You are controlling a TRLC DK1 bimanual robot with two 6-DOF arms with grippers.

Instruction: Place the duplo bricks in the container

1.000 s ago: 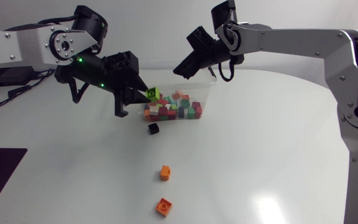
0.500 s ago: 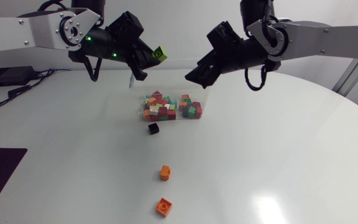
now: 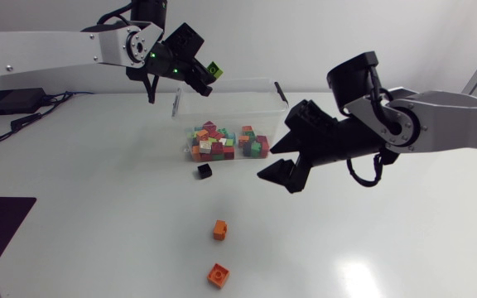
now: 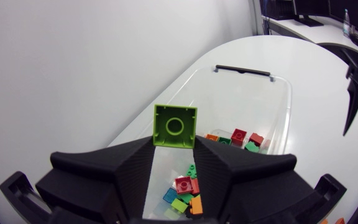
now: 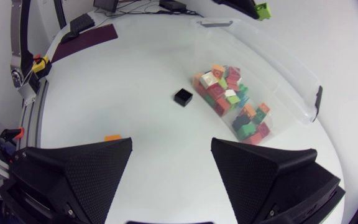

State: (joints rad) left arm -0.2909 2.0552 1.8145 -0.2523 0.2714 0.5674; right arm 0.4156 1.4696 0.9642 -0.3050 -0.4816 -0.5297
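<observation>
Our left gripper (image 4: 174, 147) is clamped on a lime-green duplo brick (image 4: 174, 126), one finger on each flank and the hollow underside facing up toward the wrist camera. It hangs well above the clear plastic container (image 4: 244, 99). Through the gap between the fingers we see the pile of bricks (image 4: 188, 190) already lying inside. From the head view, though, the gripper looks close to the container's left rim.

We judge the step in hand to be the drop. To do it well, we should carry the brick a little further in over the middle and come lower before parting the fingers. A brick let go from this height near the rim could clip the wall or bounce out. Opening evenly should let it fall straight.

Our right gripper (image 3: 284, 170) has its fingers apart with nothing between them. It hovers over the desk (image 3: 98, 207) beside the container, clear of the left arm's path. A black brick (image 3: 204, 170) lies just outside the container's near wall. Two orange bricks (image 3: 219, 229) and (image 3: 218, 275) sit further out, so several are yet to be collected.
</observation>
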